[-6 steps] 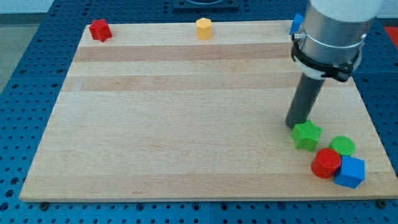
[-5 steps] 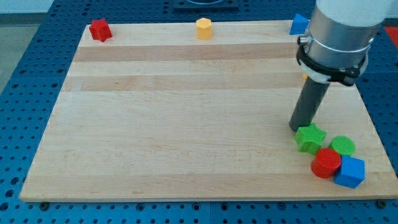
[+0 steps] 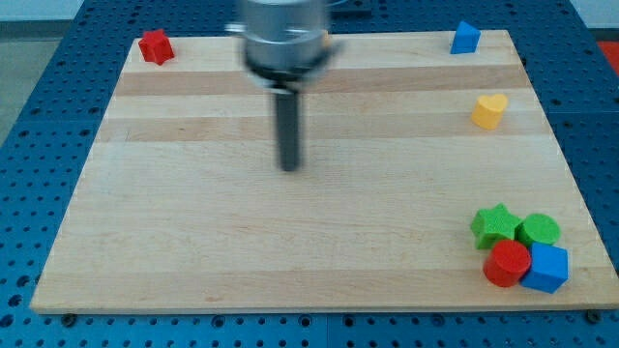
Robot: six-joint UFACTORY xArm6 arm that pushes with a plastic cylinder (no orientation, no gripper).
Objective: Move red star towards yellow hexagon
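The red star [image 3: 154, 46] lies at the top left corner of the wooden board [image 3: 193, 242]. The yellow hexagon is hidden behind my arm near the top middle. My tip [image 3: 289, 166] sweeps over the board's middle left, well below and to the right of the red star, touching no block. The arm above it is blurred.
A blue block [image 3: 465, 38] sits at the top right. A yellow heart [image 3: 489, 111] lies below it. At the bottom right cluster a green star [image 3: 496, 225], a green cylinder [image 3: 538, 230], a red cylinder [image 3: 507, 263] and a blue cube [image 3: 546, 268].
My tip has swept from beside the green star at the right to the board's middle left. The arm now covers the yellow hexagon and uncovers the yellow heart. The green star sits slightly lower right.
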